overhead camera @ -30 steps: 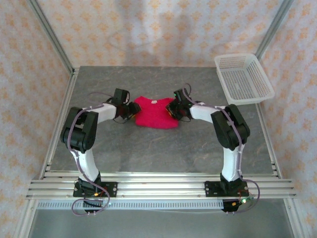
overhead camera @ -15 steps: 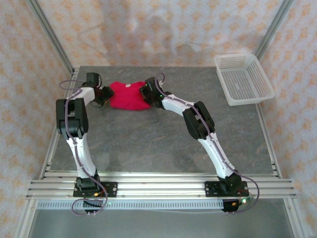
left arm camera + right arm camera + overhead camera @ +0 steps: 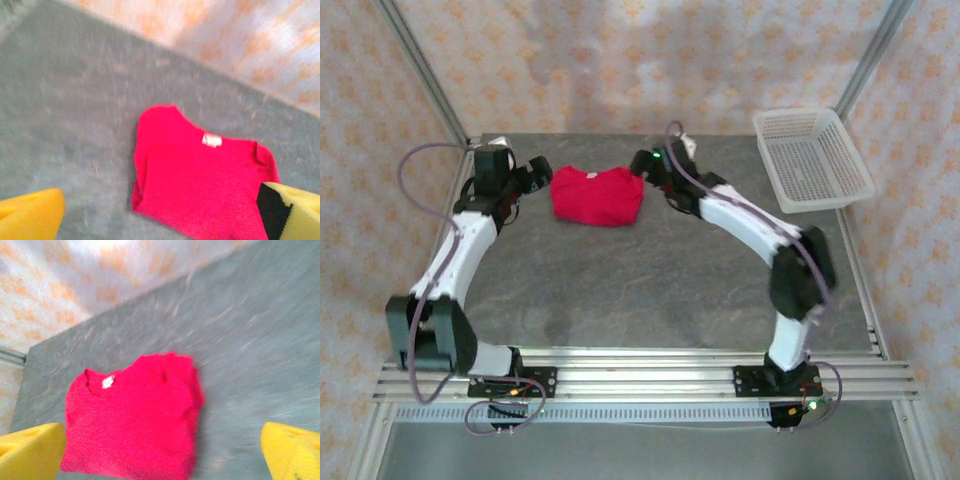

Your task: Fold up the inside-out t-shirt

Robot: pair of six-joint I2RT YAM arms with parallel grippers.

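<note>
The inside-out t-shirt (image 3: pixel 597 195) is bright red and lies folded into a compact rectangle on the far part of the grey table, its small pale tag (image 3: pixel 211 140) facing up at the neck. My left gripper (image 3: pixel 532 180) hangs just left of it, open, with nothing between the yellow fingers (image 3: pixel 30 215). On the shirt's right side my right gripper (image 3: pixel 644 166) is open too, clear of the cloth. In the wrist views the t-shirt (image 3: pixel 200 185) (image 3: pixel 132 415) lies below and ahead of the left gripper (image 3: pixel 162 220) and the right gripper (image 3: pixel 160 455).
A white mesh basket (image 3: pixel 810 158) stands at the back right corner. Patterned walls and metal posts (image 3: pixel 420 75) close in the table at the back and sides. Bare grey tabletop (image 3: pixel 640 290) stretches between the shirt and the arm bases.
Both grippers carried the shirt toward the back left, then opened and drew away from it. The shirt now rests flat, and both arms stand farther from it.
</note>
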